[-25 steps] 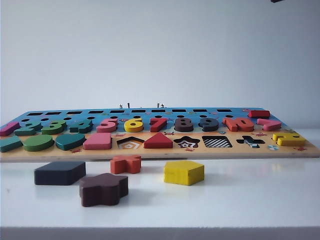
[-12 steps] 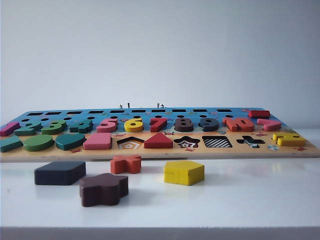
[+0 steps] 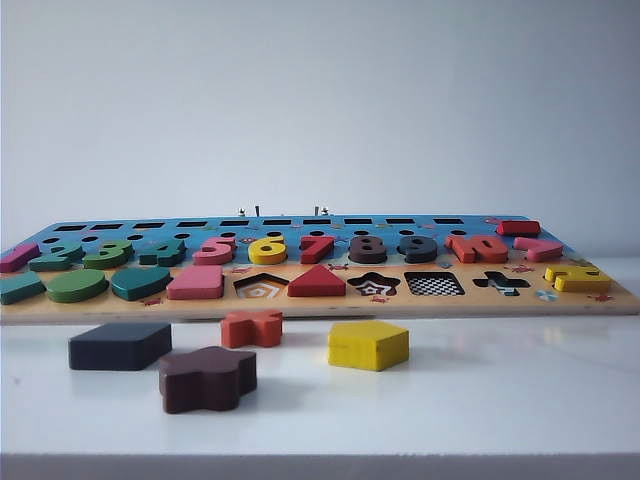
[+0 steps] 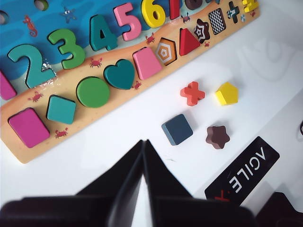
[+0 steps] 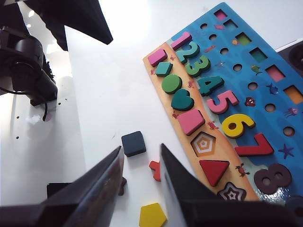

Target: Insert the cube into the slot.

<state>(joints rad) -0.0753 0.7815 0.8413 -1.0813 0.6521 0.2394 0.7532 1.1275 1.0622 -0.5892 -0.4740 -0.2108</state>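
The cube [image 3: 120,346], a flat navy block, lies on the white table in front of the puzzle board's [image 3: 320,308] left part. The slot [image 3: 433,284], a checkerboard square recess, sits empty toward the board's right. Neither gripper shows in the exterior view. My left gripper [image 4: 143,143] is shut and hangs well above the table, off to the side of the cube [image 4: 177,129]; the slot [image 4: 217,21] is far from it. My right gripper [image 5: 140,147] is open high over the table, and the cube [image 5: 133,143] appears between its fingertips far below. The right wrist view does not show the slot.
Beside the cube lie a brown flower block [image 3: 207,378], an orange cross block [image 3: 251,328] and a yellow pentagon block [image 3: 368,345]. The pentagon recess [image 3: 261,287], star recess [image 3: 374,285] and cross recess [image 3: 501,283] are empty. The left arm [image 5: 28,61] stands at the table's side.
A dark bit of an arm at the exterior view's top right edge has gone out of sight. The blocks and the board have not moved.
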